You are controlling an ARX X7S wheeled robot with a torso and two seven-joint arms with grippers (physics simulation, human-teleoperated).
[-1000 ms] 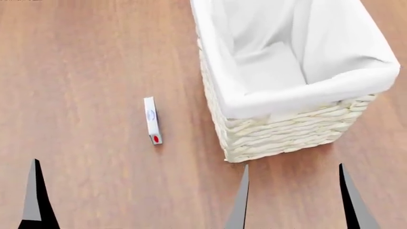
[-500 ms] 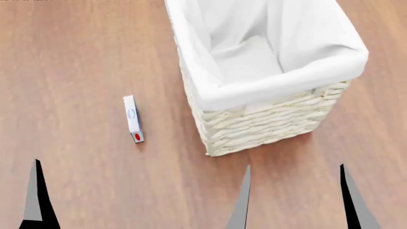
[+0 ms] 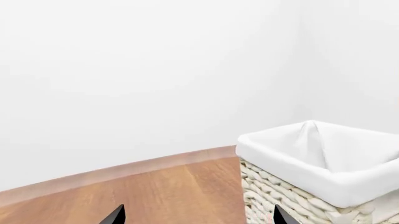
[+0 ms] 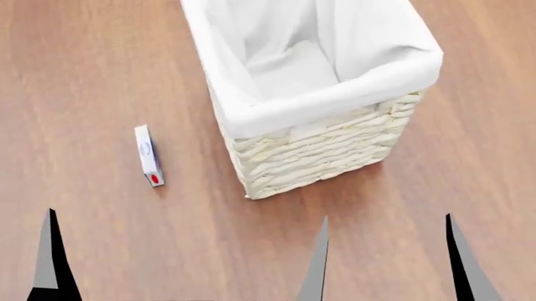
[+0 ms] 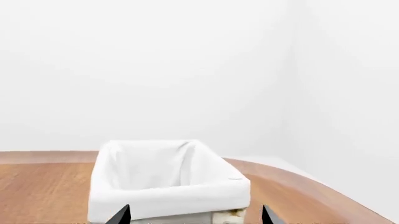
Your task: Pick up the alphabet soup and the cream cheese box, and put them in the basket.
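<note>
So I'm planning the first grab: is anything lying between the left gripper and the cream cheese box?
Nothing visible: only bare wood floor separates the left gripper from the cream cheese box; the basket stands off to its right.

brown wood-grain floor (image 4: 100,69), plain white walls (image 3: 143,70), pale baseboard (image 3: 124,169)

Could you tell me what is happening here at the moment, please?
Nothing is being handled right now. The cream cheese box lies on the wooden floor to the left of the basket, apart from it, and what shows of the basket's inside is empty. The left gripper and right gripper are both open and empty, short of both. No soup can is in view.
</note>
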